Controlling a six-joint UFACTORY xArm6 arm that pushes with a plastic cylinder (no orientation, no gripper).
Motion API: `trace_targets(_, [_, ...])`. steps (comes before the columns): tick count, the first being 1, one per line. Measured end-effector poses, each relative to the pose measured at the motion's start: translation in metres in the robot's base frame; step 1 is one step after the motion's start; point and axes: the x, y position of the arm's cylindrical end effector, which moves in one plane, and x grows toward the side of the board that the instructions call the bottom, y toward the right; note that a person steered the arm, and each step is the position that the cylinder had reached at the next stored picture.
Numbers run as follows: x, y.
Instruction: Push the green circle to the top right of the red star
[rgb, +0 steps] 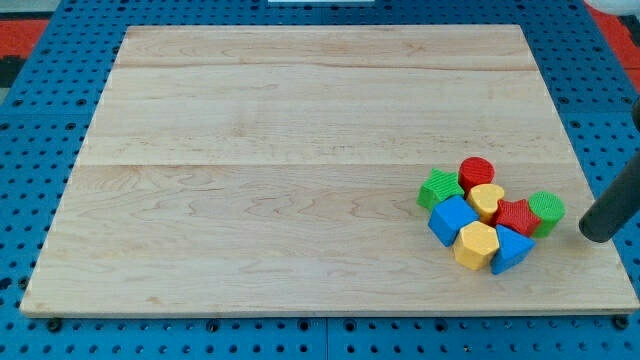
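The green circle (546, 212) stands at the right end of a tight cluster of blocks, touching the right side of the red star (516, 216). My tip (597, 234) rests on the board a short way to the right of the green circle and slightly below it, apart from it. The rod rises toward the view's right edge.
The cluster also holds a green star (440, 188), a red circle (476, 172), a yellow heart (487, 200), a blue cube (452, 219), a yellow hexagon (476, 245) and a blue triangle (511, 248). The wooden board (300, 150) ends just right of my tip.
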Motion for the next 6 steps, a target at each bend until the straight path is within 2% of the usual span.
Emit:
trace_targets(3, [-0.017, -0.024])
trace_targets(6, [-0.011, -0.027])
